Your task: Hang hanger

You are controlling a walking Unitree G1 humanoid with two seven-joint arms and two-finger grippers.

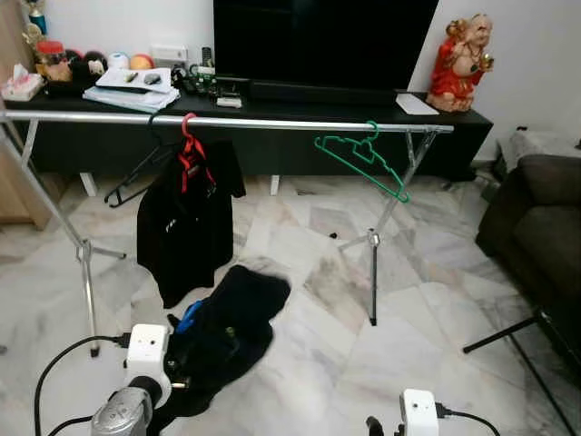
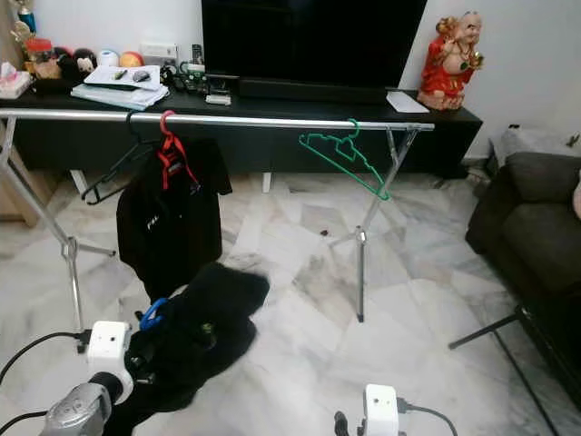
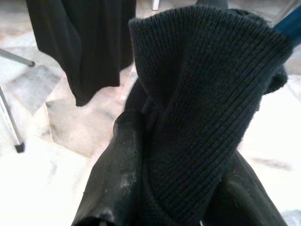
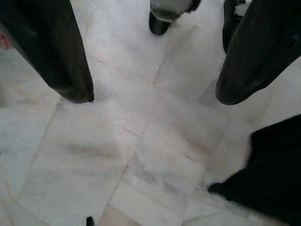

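My left gripper [image 3: 181, 188] is shut on a black knit garment [image 1: 231, 322], held low above the floor in front of the rack. The knit fabric is bunched between its two fingers [image 3: 117, 165]. A blue hanger [image 1: 189, 316] peeks out of the garment near the wrist. The silver clothes rail [image 1: 272, 122] runs across the room ahead of me. On it hang a red hanger [image 1: 188, 136] carrying a black shirt [image 1: 182, 232], an empty black hanger [image 1: 136, 171] and an empty green hanger [image 1: 363, 156]. My right gripper [image 4: 153, 96] is open, low over bare marble floor.
The rack's legs [image 1: 372, 272] stand on the marble floor. Behind the rail is a black TV console [image 1: 300, 100] with a television, papers and a red figurine [image 1: 458, 64]. A dark sofa [image 1: 540, 227] is at the right, with a black tripod leg [image 1: 508, 331] on the floor before it.
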